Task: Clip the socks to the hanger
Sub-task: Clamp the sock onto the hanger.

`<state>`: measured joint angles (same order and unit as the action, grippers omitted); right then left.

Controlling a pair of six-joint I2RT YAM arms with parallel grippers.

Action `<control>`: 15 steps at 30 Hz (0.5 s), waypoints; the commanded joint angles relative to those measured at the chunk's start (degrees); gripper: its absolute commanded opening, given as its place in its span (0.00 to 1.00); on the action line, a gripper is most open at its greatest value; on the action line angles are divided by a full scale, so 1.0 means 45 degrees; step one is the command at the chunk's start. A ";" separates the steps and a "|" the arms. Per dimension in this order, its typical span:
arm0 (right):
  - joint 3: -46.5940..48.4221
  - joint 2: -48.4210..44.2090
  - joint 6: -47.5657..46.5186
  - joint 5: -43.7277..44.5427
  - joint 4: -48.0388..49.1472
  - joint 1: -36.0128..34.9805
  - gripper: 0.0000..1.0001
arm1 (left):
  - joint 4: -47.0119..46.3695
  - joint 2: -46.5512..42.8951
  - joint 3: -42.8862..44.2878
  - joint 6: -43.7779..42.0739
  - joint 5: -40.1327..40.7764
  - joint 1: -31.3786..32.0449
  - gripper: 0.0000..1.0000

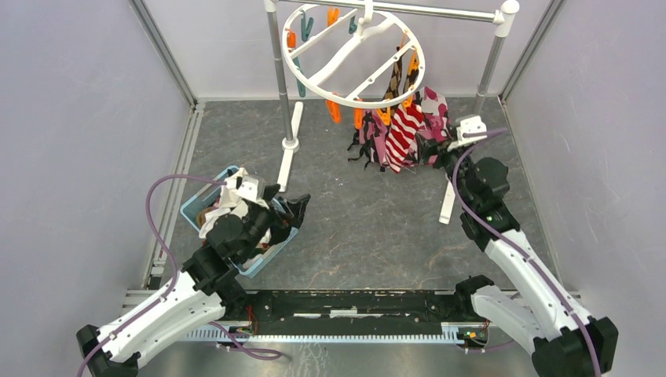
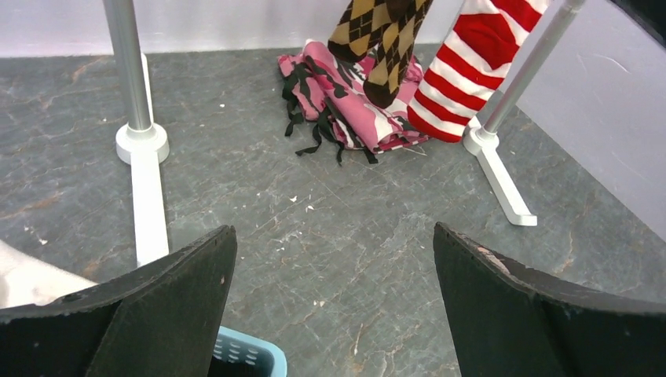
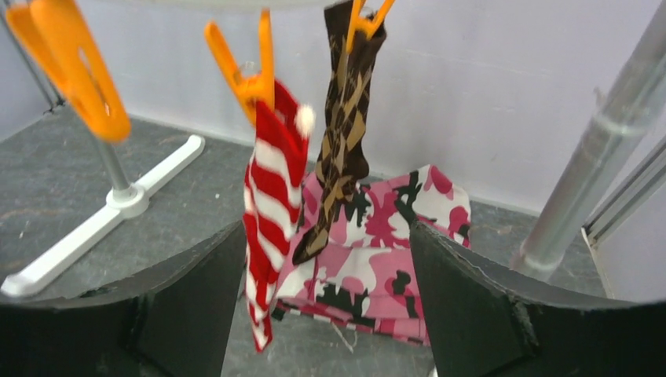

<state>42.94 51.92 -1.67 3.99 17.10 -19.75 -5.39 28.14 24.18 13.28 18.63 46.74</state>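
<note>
The white ring hanger [image 1: 312,76] hangs from the rail at the back, with orange and teal clothespins on its rim. A red-and-white striped sock [image 1: 403,135] and a brown-and-black argyle sock [image 1: 395,78] hang from orange pins at its right side. Both show in the right wrist view, striped [image 3: 271,196] and argyle [image 3: 345,133], under orange pins [image 3: 245,75]. My right gripper [image 1: 440,146] is open and empty just in front of them [image 3: 326,228]. My left gripper [image 1: 297,209] is open and empty over the floor by the basket [image 2: 334,232]. More socks lie in the basket, mostly hidden by my arm.
A blue basket [image 1: 193,206] with a white cloth [image 1: 229,198] sits at the left under my left arm. A pink camouflage cloth [image 1: 371,143] lies on the floor below the hanger. The silver rail [image 1: 440,9] stands on two poles [image 1: 279,78] with white feet [image 2: 149,204].
</note>
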 commanded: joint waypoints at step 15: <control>-0.4375 -0.3693 0.0810 -0.1917 -0.0732 0.0035 0.90 | 0.6626 0.3154 0.4186 0.4511 -0.2811 -0.2838 0.85</control>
<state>25.54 36.32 0.47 -2.63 13.54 -19.75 18.70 40.62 39.66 26.09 16.03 42.48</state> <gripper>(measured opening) 0.897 0.891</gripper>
